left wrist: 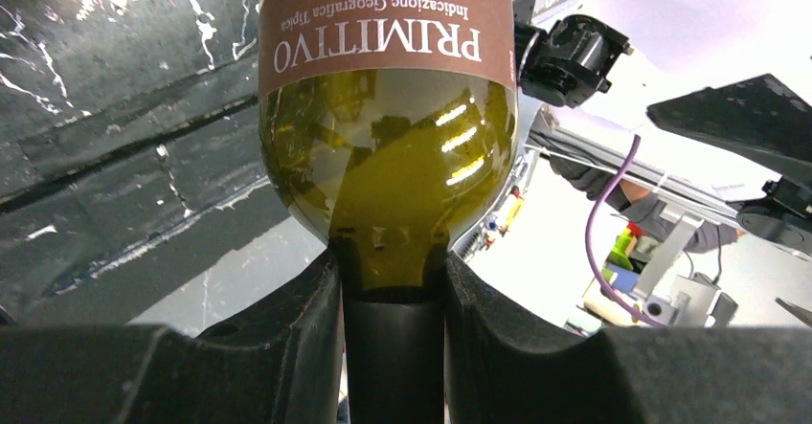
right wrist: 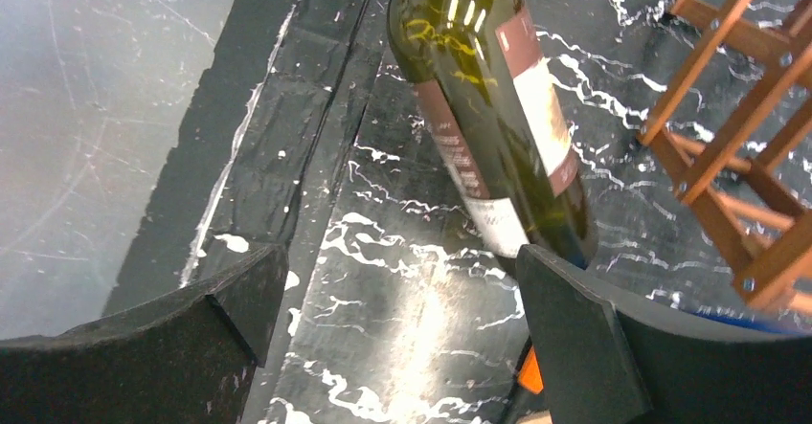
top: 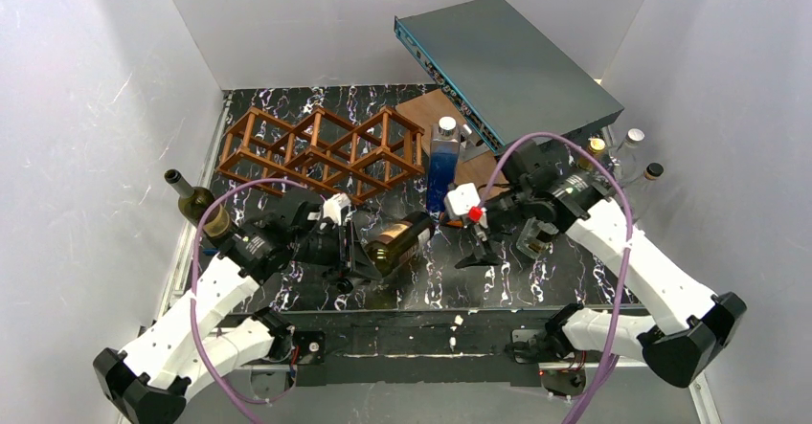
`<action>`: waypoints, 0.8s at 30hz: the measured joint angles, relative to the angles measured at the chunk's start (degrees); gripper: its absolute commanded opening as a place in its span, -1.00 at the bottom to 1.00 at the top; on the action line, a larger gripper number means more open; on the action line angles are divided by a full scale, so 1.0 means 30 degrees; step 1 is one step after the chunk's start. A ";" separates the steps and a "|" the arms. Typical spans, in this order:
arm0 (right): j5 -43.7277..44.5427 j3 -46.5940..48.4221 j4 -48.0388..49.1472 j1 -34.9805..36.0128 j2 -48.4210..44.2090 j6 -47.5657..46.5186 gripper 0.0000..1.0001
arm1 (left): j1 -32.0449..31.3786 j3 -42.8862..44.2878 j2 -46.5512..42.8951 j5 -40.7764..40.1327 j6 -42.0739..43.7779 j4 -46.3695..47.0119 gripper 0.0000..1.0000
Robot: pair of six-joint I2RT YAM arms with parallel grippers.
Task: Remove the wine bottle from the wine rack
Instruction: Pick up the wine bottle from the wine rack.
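Near wine rack [top: 321, 151], low left gripper [left wrist: 393, 290] tight on wine bottle [top: 400, 240]; right gripper [right wrist: 397, 300] agape.

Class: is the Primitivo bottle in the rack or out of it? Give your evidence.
Out. The wine bottle is in front of the wine rack, outside its cells, neck clamped in the left gripper.

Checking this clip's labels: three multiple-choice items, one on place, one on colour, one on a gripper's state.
1. The dark green glass wine bottle is: A in the reddish-brown wooden lattice rack; B outside it, in front; C on the grey box.
2. Its label is: A white; B blue; C brown.
3. The right gripper is: A open; B shut on the bottle; C shut, empty.
B: it lies clear of the rack's cells, neck in the left gripper. C: brown band. A: fingers stand wide apart.
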 measured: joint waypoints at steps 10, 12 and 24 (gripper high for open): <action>0.3213 0.0007 0.3978 0.3905 0.2339 -0.0240 0.97 | -0.0226 0.0918 0.2280 0.1807 -0.0430 -0.0707 -1.00; 0.3796 0.0000 0.4692 0.4605 0.2834 -0.0160 0.97 | -0.0262 0.1195 0.2892 0.2164 -0.0423 -0.0721 -1.00; 0.6382 -0.2412 0.8575 0.6849 0.3665 0.0561 0.97 | -0.0335 0.2339 0.4903 0.3169 -0.0255 -0.0707 -1.00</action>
